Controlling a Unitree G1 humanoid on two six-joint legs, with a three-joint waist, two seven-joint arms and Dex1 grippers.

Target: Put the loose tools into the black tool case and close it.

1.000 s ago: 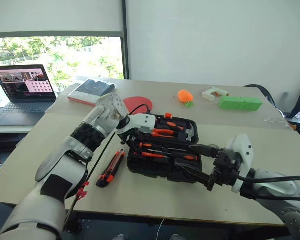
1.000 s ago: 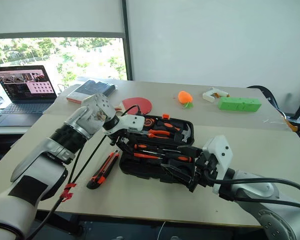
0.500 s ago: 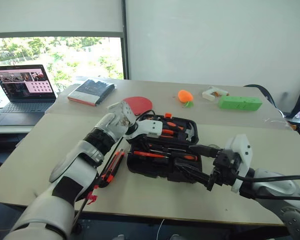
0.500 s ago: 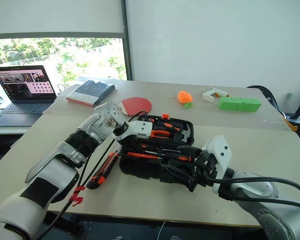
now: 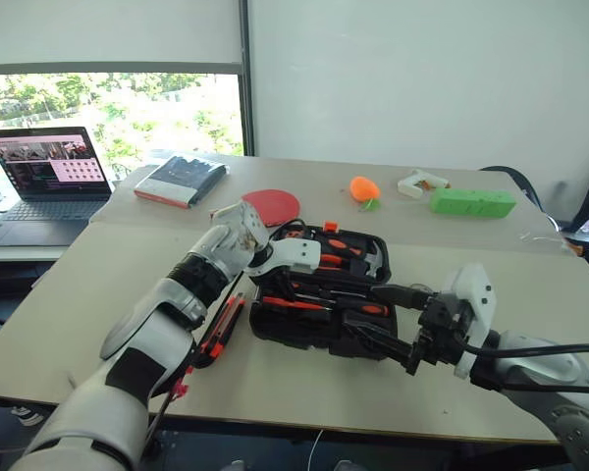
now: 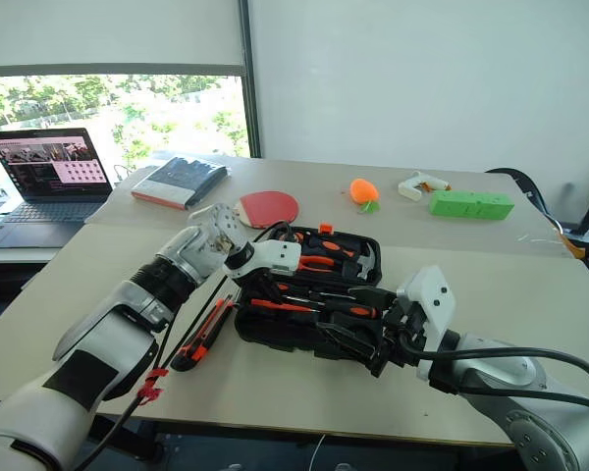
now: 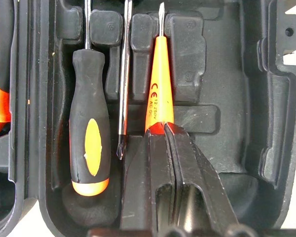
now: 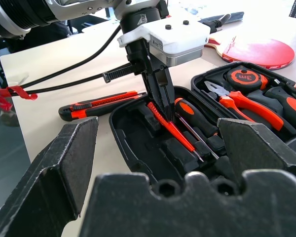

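Observation:
The black tool case (image 5: pixel 319 340) lies open mid-table, with pliers and orange-handled tools in its far half. My left gripper (image 7: pixel 164 127) points down into the near half, shut on the tail of the slim orange tester (image 7: pixel 160 84), which lies in a moulded slot. Beside it in the case are a black-and-orange screwdriver (image 7: pixel 89 133) and a thin shaft (image 7: pixel 123 98). The utility knife (image 5: pixel 219 329) lies on the table just left of the case. My right gripper (image 5: pixel 388 319) stands open at the case's near right corner, holding nothing.
At the far left are a laptop (image 5: pixel 49 182) and a dark book (image 5: pixel 182 180). A red paddle (image 5: pixel 272 206) lies just behind the case. An orange carrot toy (image 5: pixel 363 187), a white gun-shaped tool (image 5: pixel 420 183) and a green block (image 5: pixel 471 202) sit at the back right.
My left arm has come down and right into the case's near half, and its fingers have closed on the orange tester. It has been still since. The right arm has not moved.

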